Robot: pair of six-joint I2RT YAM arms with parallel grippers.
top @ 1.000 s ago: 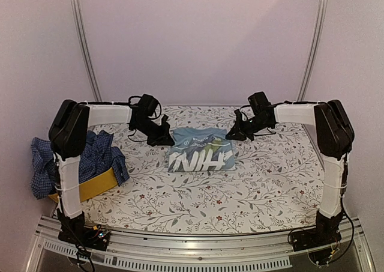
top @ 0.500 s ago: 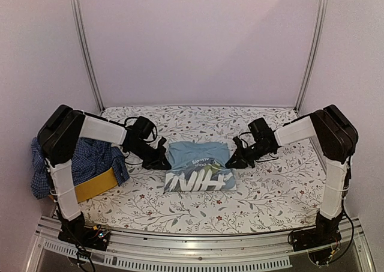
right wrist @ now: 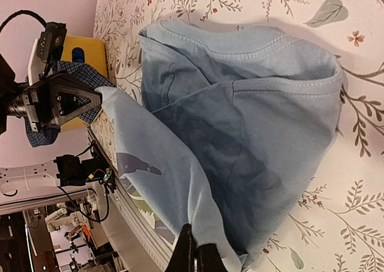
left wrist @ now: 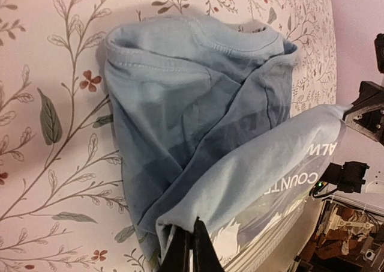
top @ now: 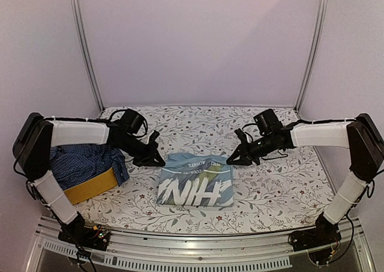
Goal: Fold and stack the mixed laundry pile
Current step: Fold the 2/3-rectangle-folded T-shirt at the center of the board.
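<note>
Item: light blue T-shirt (top: 195,187), mid-table on the floral cover (top: 276,182), its held edge raised off the rest. Left gripper (top: 158,161) and right gripper (top: 231,160) are each clamped on a corner of that edge. We judge the fold goes best with both corners carried level and together, laid square, then released. The checked shirt (top: 81,161) lies on the yellow basket (top: 90,188), to the left.
</note>
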